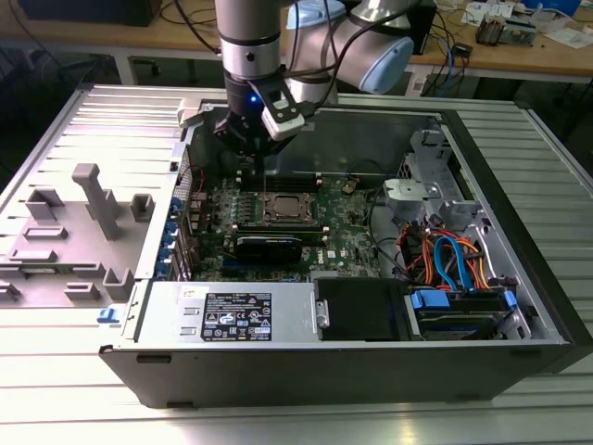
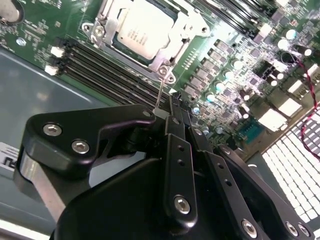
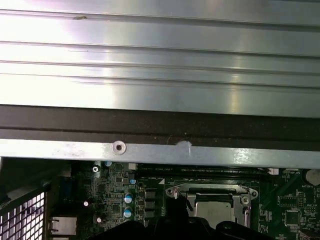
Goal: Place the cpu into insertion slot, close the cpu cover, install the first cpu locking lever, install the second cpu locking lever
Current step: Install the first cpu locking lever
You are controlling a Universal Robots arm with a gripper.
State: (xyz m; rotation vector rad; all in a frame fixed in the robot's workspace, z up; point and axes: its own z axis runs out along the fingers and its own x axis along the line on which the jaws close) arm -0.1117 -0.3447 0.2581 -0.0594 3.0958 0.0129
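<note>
Pincer [image 2: 175,103] is pinched together beside a cpu locking lever [image 2: 159,92], so I'd push slowly, clear of the cpu cover [image 2: 189,20].

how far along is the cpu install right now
Done: the cpu lies in place, with the cpu cover closed flat around it. In hand: the tool is right at a thin wire locking lever that stands up from the cover's corner and is not latched down. Left: that lever is not down yet. I cannot tell whether the other lever is locked.
</note>
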